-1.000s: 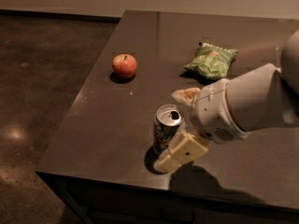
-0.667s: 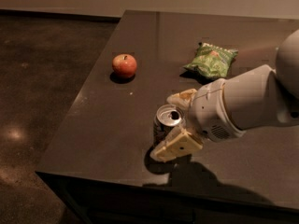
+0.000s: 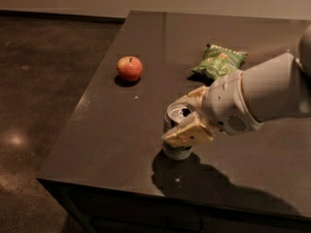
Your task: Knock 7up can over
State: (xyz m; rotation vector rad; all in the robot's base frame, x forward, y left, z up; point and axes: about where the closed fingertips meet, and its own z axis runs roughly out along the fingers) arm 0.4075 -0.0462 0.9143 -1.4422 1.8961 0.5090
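Observation:
The 7up can (image 3: 176,150) stands upright near the front edge of the dark table (image 3: 112,130), its silver pull-tab top (image 3: 179,113) showing. My gripper (image 3: 189,114) reaches in from the right and is closing around the can's upper part. One tan finger (image 3: 187,132) crosses the can's near side. The other finger (image 3: 193,96) sits behind it. The near finger hides the can's middle.
A red apple (image 3: 129,68) lies at the table's left. A green crinkled chip bag (image 3: 219,59) lies behind the gripper. My white arm (image 3: 262,98) spans the right side. The table's front edge (image 3: 146,191) runs just below the can, with dark floor (image 3: 43,81) to the left.
The near finger has risen from the can's lower part to its upper half. The can has shifted slightly back and stays upright. The apple and the bag have not moved.

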